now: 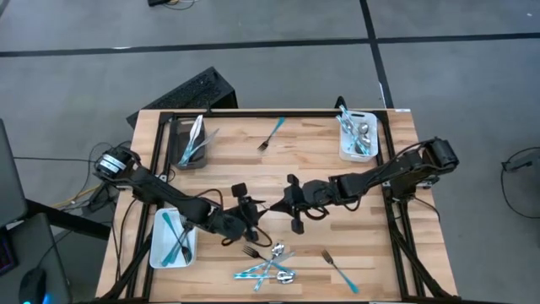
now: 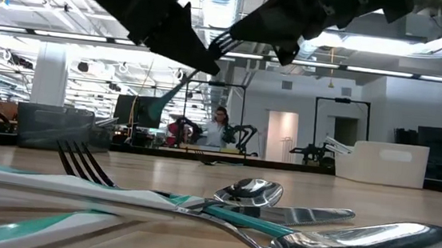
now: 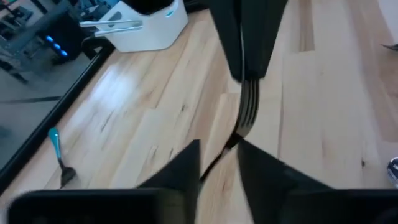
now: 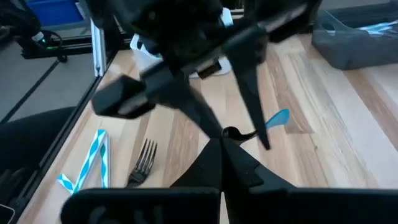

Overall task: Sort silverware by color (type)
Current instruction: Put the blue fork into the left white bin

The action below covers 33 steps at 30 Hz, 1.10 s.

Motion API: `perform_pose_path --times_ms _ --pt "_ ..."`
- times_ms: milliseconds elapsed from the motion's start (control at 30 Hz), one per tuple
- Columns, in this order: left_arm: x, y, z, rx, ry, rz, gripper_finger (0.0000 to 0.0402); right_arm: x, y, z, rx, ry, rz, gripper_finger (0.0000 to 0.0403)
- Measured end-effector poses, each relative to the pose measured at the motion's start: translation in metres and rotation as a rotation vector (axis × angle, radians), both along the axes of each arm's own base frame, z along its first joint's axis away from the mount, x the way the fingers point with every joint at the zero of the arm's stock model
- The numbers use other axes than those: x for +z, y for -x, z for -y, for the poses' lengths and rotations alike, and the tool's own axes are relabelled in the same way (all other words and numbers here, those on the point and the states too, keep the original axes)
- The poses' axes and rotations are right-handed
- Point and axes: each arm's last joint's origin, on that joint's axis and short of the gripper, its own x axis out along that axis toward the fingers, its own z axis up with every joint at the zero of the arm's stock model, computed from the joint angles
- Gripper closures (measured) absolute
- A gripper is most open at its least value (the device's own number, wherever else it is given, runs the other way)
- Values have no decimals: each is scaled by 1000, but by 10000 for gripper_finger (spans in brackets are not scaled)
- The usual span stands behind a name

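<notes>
High view: both grippers meet above the worktop (image 1: 371,228) centre, passing a fork (image 3: 247,109). Right gripper (image 1: 291,203) fingers are clamped on it; left gripper (image 1: 251,211) fingers stand apart around its end. Thin, stiff, slippery metal: grip mid-handle. Loose silverware (image 1: 268,263) lies just below; bins (image 1: 172,238) flank.

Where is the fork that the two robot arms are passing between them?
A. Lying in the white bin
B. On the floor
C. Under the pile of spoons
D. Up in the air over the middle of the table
D. The fork hangs above the bare wood, its tines pinched in the shut right gripper, while the left gripper meets it over the middle of the table.
</notes>
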Motion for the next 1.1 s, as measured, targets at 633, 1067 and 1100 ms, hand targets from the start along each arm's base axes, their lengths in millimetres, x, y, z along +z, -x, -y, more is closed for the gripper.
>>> perform_pose_path --times_ms 633,1067,1100 --pt "36 99 -3 457 421 -77 401 -2 7 8 -144 78 -72 214" --pt "55 193 36 562 801 -206 401 -4 8 9 -160 91 -97 221" --pt "51 196 40 583 792 -207 401 -4 8 10 -160 92 -98 221"
